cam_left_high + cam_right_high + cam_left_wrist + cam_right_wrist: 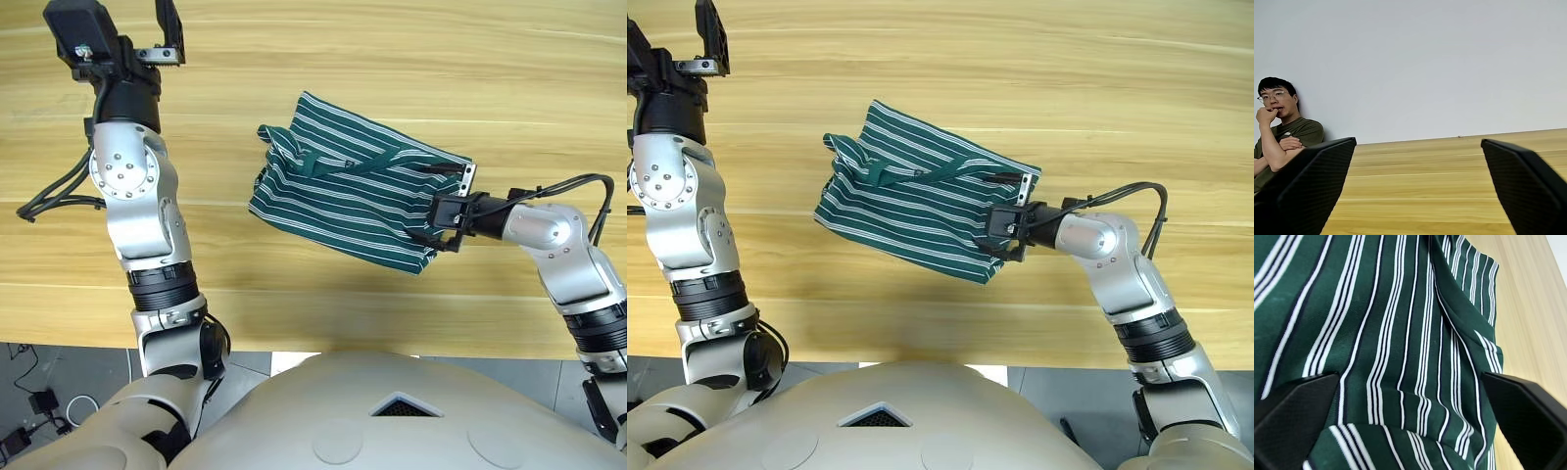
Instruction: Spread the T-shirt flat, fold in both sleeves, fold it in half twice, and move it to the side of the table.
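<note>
The green T-shirt with white stripes (343,191) lies folded into a rough rectangle on the wooden table (411,59), a little right of centre, with a rumpled ridge along its far side. My right gripper (448,209) is open at the shirt's right edge, both fingers over the cloth inside that edge. The right wrist view has striped cloth (1400,333) lying between its two fingers (1293,416). My left gripper (127,22) is open and raised over the far left of the table, well away from the shirt, with nothing in it.
Bare wood surrounds the shirt on all sides, with wide room to the left and at the back. The table's front edge (323,348) runs close to my body. Cables (44,397) lie on the floor below.
</note>
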Controlling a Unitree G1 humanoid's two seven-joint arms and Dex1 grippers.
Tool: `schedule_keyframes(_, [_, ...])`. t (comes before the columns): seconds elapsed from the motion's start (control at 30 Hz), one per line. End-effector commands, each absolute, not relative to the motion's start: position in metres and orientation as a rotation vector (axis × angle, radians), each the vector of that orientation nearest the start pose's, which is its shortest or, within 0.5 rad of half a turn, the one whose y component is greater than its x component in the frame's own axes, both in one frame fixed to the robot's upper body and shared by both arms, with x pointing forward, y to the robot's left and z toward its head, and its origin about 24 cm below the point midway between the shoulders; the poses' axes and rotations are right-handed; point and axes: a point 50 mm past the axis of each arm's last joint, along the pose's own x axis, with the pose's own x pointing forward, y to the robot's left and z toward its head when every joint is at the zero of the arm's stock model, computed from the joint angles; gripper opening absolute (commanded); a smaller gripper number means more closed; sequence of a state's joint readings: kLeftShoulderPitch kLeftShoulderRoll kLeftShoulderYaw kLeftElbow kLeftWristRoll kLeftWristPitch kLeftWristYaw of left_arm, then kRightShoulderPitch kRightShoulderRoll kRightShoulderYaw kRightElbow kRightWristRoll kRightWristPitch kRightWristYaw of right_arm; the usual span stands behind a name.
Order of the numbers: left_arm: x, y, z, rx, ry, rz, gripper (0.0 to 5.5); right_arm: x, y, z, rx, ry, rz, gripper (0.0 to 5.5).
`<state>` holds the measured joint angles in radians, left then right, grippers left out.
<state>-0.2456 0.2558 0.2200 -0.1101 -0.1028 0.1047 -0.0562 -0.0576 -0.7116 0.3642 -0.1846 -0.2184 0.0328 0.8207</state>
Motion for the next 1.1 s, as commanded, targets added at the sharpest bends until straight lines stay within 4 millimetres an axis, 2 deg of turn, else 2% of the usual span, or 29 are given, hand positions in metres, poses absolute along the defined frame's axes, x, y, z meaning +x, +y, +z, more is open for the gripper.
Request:
schedule_keyframes(0.03, [0.285,0.228,0.134,0.149,-0.254,0.099,4.74,0.206,-0.163,0.035,-0.906,0.374,1.232,5.4])
schedule_keyframes(0.13, [0.28,0.223,0.125,0.15,-0.234,0.078,4.74,0.212,-0.154,0.044,-0.889,0.319,1.224,5.4])
schedule_keyframes(0.23, [0.273,0.215,0.114,0.184,-0.193,0.019,4.74,0.224,-0.142,0.067,-0.856,0.219,1.218,5.4])
schedule_keyframes(0.33, [0.261,0.202,0.101,0.282,-0.102,-0.233,4.74,0.235,-0.132,0.091,-0.807,0.142,1.239,5.4])
schedule_keyframes(0.4, [0.243,0.202,0.093,0.331,-0.023,-0.447,4.74,0.239,-0.13,0.101,-0.795,0.114,1.243,5.4])
schedule_keyframes(0.5, [0.214,0.205,0.099,0.291,-0.025,-0.69,4.74,0.243,-0.128,0.111,-0.782,0.084,1.239,5.4])
schedule_keyframes(0.6, [0.2,0.215,0.104,0.257,-0.018,-0.756,4.74,0.244,-0.124,0.113,-0.766,0.074,1.246,5.4])
schedule_keyframes(0.67, [0.202,0.215,0.099,0.254,-0.007,-0.742,4.74,0.249,-0.117,0.111,-0.735,0.057,1.231,5.4])
schedule_keyframes(0.83, [0.212,0.187,0.075,0.212,-0.018,-0.753,4.74,0.273,-0.094,0.095,-0.669,0.041,1.164,5.4])
schedule_keyframes(1.0, [0.241,0.183,0.057,0.404,-0.042,-0.574,4.74,0.28,-0.078,0.081,-0.641,0.041,1.16,5.4])
schedule_keyframes(1.1, [0.244,0.177,0.056,0.436,-0.069,-0.58,4.74,0.282,-0.073,0.081,-0.629,0.022,1.154,5.4])
